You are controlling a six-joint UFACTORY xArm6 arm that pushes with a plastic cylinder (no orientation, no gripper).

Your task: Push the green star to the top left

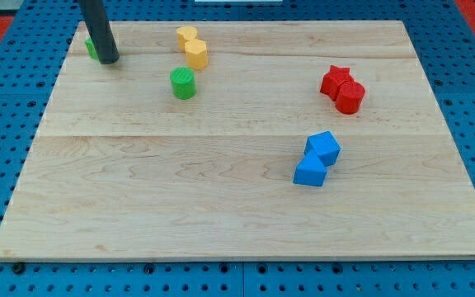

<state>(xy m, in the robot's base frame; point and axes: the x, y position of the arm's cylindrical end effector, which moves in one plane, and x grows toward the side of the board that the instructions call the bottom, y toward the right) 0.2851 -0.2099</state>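
Note:
The green star (91, 46) lies near the board's top left corner; only a sliver of it shows left of the dark rod. My tip (109, 60) rests on the board just right of and slightly below the star, touching or nearly touching it. A green cylinder (183, 83) stands to the right of my tip, apart from it.
Two yellow blocks (192, 47) sit together at the top, right of the star. A red star and a red cylinder (343, 87) sit at the right. Two blue blocks (317, 159) lie right of centre. The wooden board (180, 206) rests on a blue pegboard.

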